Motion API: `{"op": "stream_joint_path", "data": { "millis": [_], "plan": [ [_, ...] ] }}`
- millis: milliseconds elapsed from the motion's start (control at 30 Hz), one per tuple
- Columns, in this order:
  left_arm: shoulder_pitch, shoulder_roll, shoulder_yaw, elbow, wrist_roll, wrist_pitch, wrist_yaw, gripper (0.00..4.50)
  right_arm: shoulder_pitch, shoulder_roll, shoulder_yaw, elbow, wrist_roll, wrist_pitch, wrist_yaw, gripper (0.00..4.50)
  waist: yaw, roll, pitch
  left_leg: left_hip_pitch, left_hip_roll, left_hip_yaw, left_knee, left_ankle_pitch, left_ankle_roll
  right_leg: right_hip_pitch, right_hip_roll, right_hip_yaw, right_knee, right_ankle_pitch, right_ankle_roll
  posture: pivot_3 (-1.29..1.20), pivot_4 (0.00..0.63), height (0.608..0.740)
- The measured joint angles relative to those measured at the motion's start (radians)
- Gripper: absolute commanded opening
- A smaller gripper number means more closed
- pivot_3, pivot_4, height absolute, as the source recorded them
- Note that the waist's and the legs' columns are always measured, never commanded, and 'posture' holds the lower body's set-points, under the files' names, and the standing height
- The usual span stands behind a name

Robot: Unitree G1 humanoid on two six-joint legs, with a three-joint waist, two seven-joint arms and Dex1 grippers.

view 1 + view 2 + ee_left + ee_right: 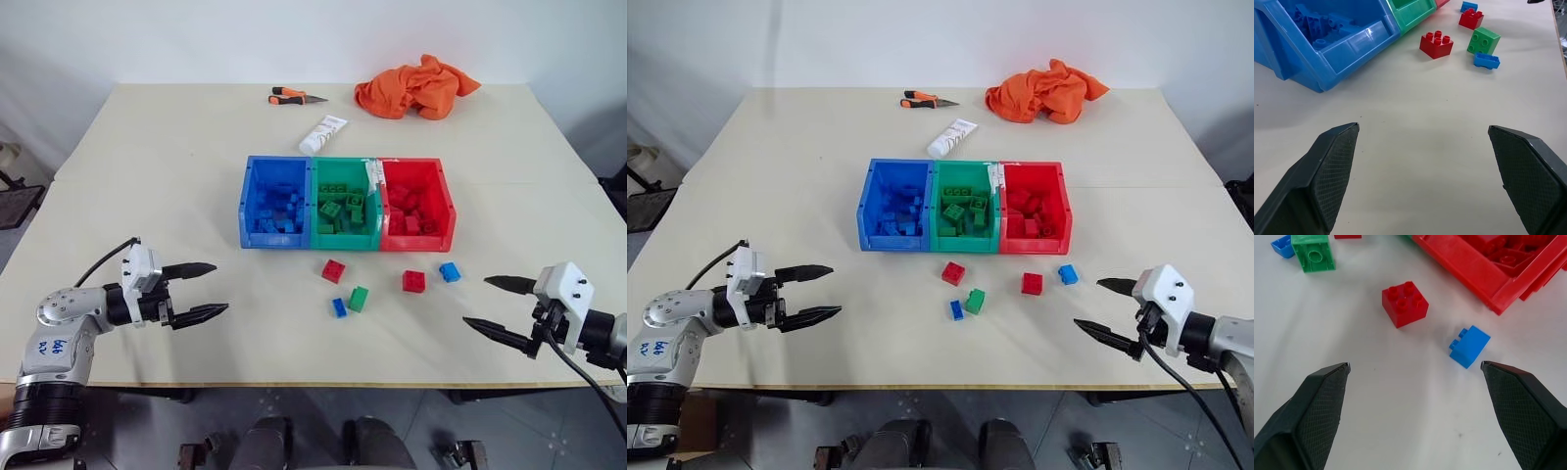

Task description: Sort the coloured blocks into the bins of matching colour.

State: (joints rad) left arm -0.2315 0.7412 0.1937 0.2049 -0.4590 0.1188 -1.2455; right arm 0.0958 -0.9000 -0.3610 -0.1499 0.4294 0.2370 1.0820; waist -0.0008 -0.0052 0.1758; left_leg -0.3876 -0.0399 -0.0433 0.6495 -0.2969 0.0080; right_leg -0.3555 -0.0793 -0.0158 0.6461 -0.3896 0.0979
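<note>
Two grippers nearest, both empty, hovering over the near part of the cream table (147, 166), well short of the bin row. Left gripper (203, 290) off to the left of that row, black fingers spread wide, nothing between them. Right gripper (500, 306) off to the right of the row, fingers just as wide apart, gripping nothing.

Next out, five loose studded bricks scattered on the tabletop just in front of the bin row. Small blue brick (339, 307) and green brick (359, 299) side by side, farthest from the row, before the green bin. Red brick (333, 271) a little closer in, before the seam between blue and green bins. Second red brick (413, 282) and second blue brick (450, 272) near each other, before the red bin.

Then the row itself: blue bin (247, 198), green bin (344, 242), red bin (447, 201), touching side to side, blue on the robot's left. Each already holding a heap of bricks of its own colour.

Beyond the row, white tube (322, 134) lying just behind the green bin. Farther still, orange-handled pliers (296, 97) behind the tube, and crumpled orange cloth (415, 87) behind the red bin, near the far table edge.
</note>
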Motion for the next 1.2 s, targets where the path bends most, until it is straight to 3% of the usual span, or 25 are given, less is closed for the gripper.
{"op": "stream_joint_path", "data": {
  "millis": [433, 733, 867, 1200],
  "plan": [
    [-0.020, -0.008, -0.030, -0.055, -0.024, 0.084, -0.010, 4.49, 0.028, -0.030, -0.007, 0.021, -0.018, 0.020, 0.005, 4.50, 0.000, 0.000, 0.000, 0.000, 0.000, 0.000, 0.000, 0.000, 0.000, 0.000, 0.000, 0.000, 0.001, 0.000, 0.000, 0.00, 0.150, 0.740],
    [-0.017, 0.007, -0.050, -0.070, -0.025, 0.119, -0.084, 4.49, 0.209, -0.123, -0.223, 0.112, -0.070, 0.003, 0.075, 4.50, -0.001, 0.000, 0.000, 0.001, 0.000, 0.001, 0.000, 0.000, 0.001, 0.001, 0.000, 0.000, 0.000, 0.000, 0.000, 0.00, 0.150, 0.740],
    [-0.019, 0.002, -0.049, -0.070, -0.026, 0.096, -0.086, 4.49, 0.152, -0.123, -0.203, 0.124, -0.069, 0.009, 0.081, 4.50, -0.010, 0.000, 0.000, 0.001, 0.000, 0.002, 0.000, 0.000, 0.000, 0.001, 0.001, 0.001, 0.001, 0.000, 0.000, 0.00, 0.150, 0.740],
    [0.051, -0.017, -0.032, -0.149, -0.032, 0.106, -0.052, 4.49, -0.166, -0.072, 0.025, 0.242, -0.074, 0.041, 0.045, 4.50, -0.001, 0.000, 0.000, 0.000, 0.000, 0.001, 0.002, 0.000, 0.000, 0.000, 0.000, 0.001, 0.001, 0.000, 0.000, 0.00, 0.150, 0.740]
  ]
}}
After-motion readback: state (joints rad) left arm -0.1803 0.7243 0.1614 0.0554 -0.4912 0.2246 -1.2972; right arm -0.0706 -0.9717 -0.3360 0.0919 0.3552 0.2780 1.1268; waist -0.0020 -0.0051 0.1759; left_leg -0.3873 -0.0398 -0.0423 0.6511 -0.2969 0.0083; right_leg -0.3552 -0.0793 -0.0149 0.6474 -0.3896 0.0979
